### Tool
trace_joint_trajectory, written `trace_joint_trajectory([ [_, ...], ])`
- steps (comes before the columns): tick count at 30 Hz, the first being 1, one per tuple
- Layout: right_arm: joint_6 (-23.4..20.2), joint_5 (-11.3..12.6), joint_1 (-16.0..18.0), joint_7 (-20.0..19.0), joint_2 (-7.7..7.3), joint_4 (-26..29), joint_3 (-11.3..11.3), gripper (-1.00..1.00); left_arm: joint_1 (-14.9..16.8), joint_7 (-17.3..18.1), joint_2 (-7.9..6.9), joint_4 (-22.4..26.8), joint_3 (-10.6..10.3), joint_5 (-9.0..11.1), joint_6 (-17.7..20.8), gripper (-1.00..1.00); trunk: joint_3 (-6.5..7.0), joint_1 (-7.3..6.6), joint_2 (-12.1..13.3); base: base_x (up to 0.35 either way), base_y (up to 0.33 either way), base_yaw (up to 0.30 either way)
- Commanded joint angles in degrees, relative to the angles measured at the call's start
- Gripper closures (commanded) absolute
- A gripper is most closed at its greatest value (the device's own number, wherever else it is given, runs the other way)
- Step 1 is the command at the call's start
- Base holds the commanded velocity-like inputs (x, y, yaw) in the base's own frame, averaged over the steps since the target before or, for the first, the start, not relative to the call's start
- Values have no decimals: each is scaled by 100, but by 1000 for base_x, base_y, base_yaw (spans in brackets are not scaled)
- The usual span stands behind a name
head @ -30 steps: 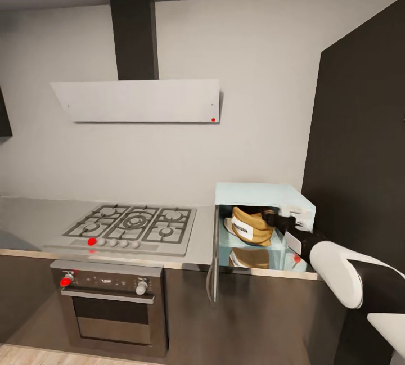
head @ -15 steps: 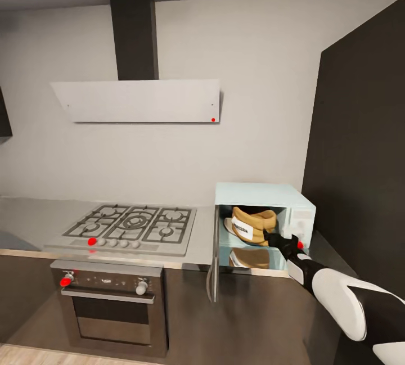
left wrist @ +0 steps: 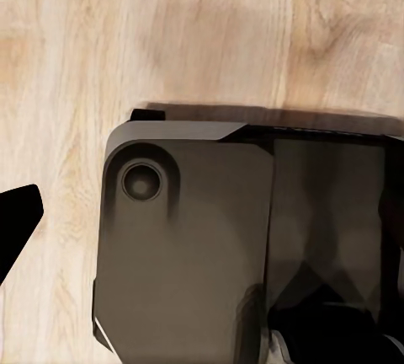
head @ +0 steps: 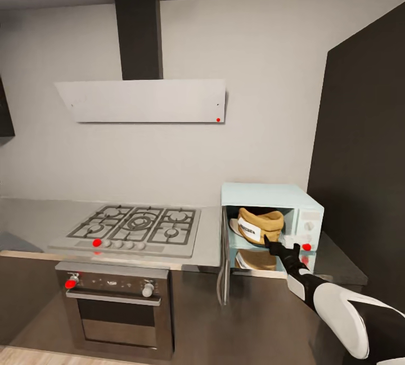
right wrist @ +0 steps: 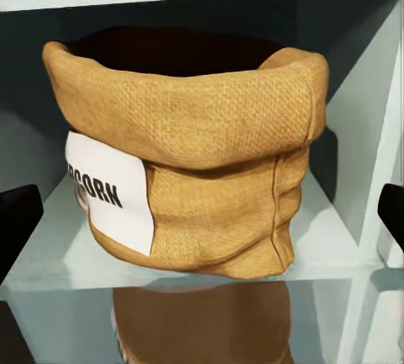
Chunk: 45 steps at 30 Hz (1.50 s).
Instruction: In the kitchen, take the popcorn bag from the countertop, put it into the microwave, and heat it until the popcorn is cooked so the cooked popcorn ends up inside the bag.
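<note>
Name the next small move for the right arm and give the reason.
Probably draw the right gripper back clear, then swing the door shut: the popcorn bag already sits inside the microwave, released, while the door hangs open.

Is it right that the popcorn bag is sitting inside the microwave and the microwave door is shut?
Not quite. The popcorn bag is inside the microwave, but the door is open, swung out toward the hob. The head view shows it, and the right wrist view looks straight in at the bag with no glass in front. The right claw is just outside the opening.
</note>
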<state>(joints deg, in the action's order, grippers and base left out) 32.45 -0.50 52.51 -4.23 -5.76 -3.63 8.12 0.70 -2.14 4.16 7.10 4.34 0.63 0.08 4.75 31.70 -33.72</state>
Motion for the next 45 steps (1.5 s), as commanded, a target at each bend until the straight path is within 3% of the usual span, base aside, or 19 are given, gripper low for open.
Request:
trace_joint_trajectory([
  [1, 98, -2, -23, -43, -4, -24, 49, -100, 0, -6, 3, 1, 41, 7, 1, -100, -2, 2, -3, 1, 3, 0],
  [16, 165, -2, -140, -43, -4, -26, 49, -100, 0, -6, -5, 1, 41, 7, 1, -100, -2, 2, -3, 77, 49, 0],
  [23, 165, -2, -441, -43, -4, -49, 54, -100, 0, -6, -3, 1, 41, 7, 1, -100, -2, 2, -3, 2, 1, 0],
  [45, 165, -2, -478, -43, -4, -50, 51, -100, 0, -10, -6, 0, 41, 7, 1, -100, -2, 2, -3, 137, 0, 0],
])
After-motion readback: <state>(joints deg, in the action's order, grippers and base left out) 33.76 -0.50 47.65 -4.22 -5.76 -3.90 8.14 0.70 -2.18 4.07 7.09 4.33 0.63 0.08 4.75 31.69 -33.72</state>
